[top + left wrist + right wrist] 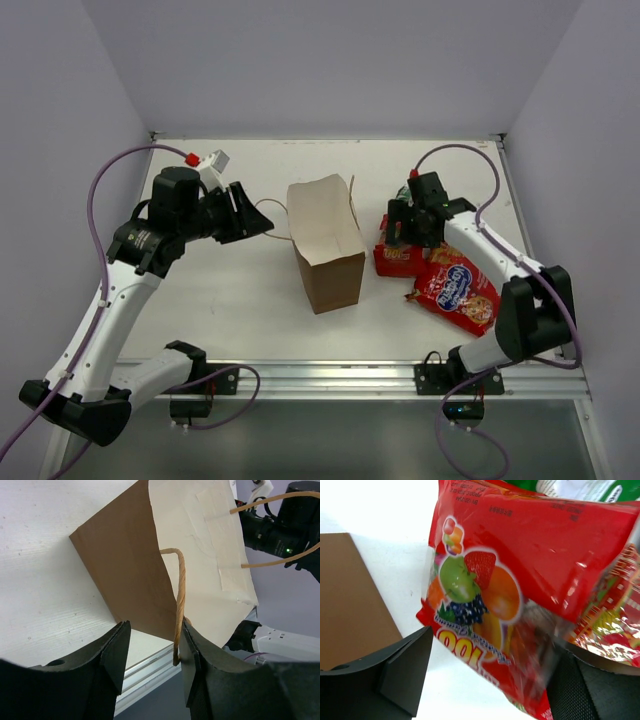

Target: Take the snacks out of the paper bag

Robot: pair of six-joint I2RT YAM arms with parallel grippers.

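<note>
Black fingers of my left claw (156, 625) stand partly apart with nothing pinched. The twine handle (180, 590) hangs against the inside of one finger, clear of the other. Just beyond the fingertips the paper bag (125, 565) stands upright on the table (230, 300), mouth open. My right claw (492, 650) is spread wide and straddles a red fruit-print packet (530, 545) lying on the table between its fingers, loose as far as I can see. Past that a green packet (625, 492) peeks out. A blue-logo red packet (458, 290) lies back behind this claw, toward its arm's base.
</note>
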